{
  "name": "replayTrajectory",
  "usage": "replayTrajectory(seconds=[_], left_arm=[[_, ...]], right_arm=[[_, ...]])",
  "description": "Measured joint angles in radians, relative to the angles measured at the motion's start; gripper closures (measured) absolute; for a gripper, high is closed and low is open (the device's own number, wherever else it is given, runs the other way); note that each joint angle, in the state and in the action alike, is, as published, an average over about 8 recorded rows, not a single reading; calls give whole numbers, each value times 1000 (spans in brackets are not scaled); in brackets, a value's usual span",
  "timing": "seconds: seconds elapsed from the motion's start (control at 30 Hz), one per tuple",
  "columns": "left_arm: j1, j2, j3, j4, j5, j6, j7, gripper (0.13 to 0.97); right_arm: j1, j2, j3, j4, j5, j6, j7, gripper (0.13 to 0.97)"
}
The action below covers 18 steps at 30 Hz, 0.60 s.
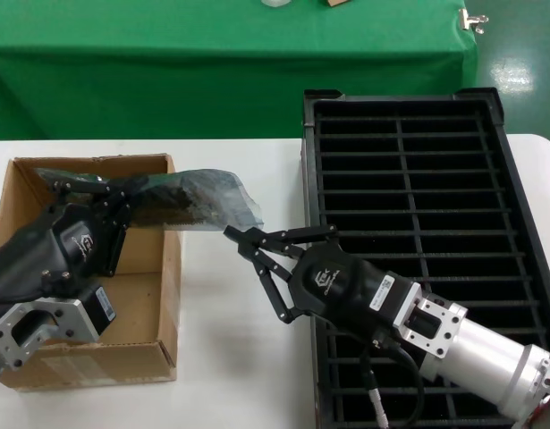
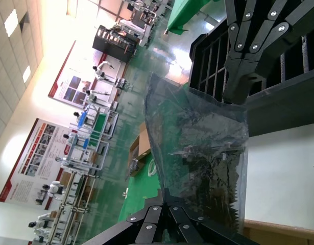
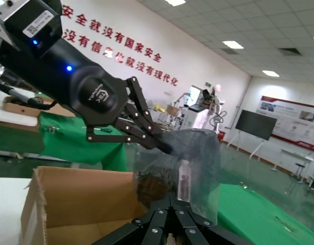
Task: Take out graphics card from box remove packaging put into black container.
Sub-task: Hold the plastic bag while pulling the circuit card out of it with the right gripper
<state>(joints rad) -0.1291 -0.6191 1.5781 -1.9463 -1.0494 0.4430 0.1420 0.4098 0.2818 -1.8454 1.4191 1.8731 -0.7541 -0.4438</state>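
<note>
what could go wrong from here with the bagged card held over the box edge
1. The left gripper holds the packaging only at one end, so the graphics card inside may slide out of the free end.
2. The right gripper is closed just below the bag's free corner; gripping there might catch only thin film, not the card.
3. The bag hangs past the wall of the box over the table, well short of the black container.

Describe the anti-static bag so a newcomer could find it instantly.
Start at the brown corrugated cardboard box on the white table's left. Over its far right corner the left gripper holds a crinkly translucent grey-green plastic bag, dark card inside. Nothing else here is see-through.
</note>
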Motion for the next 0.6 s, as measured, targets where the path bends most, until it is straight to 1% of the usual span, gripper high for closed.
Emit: replayTrajectory(seconds=[0.37, 0.6], left_arm=[[0, 0, 0, 0, 0, 0, 0, 958], [0, 0, 0, 0, 0, 0, 0, 958]], right_arm=[[72, 14, 0, -54, 5, -41, -16, 959], [85, 41, 21, -63, 13, -48, -11, 960]])
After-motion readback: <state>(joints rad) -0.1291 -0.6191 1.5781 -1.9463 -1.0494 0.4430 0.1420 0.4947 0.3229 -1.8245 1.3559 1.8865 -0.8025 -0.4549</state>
